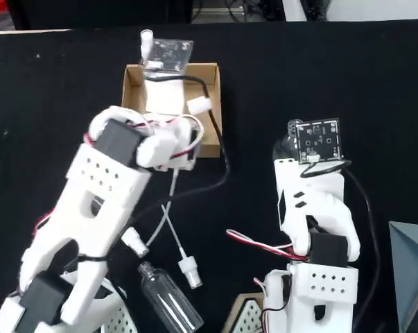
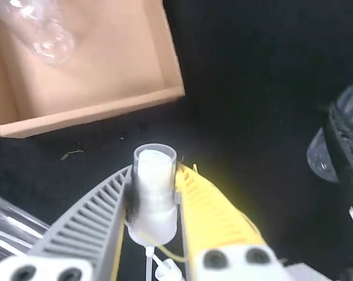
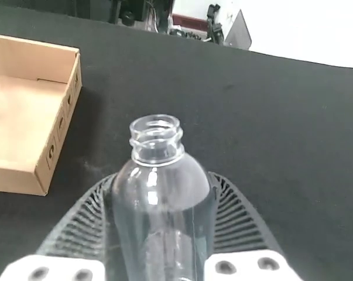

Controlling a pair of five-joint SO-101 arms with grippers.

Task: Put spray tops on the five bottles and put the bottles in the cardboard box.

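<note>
Far side: cardboard box [image 1: 131, 87], bottle [image 2: 43, 30] inside | just outside its wall: spray top [image 2: 154, 196] in left gripper [image 2: 156, 175] | right of box: second bottle [image 3: 157, 149] in right gripper [image 3: 164, 178] | front, between arms: third bottle [image 1: 168, 302], one loose top, fourth bottle with its top on

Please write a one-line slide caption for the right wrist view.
Right gripper clamps an open-necked clear bottle; the cardboard box sits nearby.

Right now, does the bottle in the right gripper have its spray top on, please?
Off: the bottle shows a bare, open neck.
</note>
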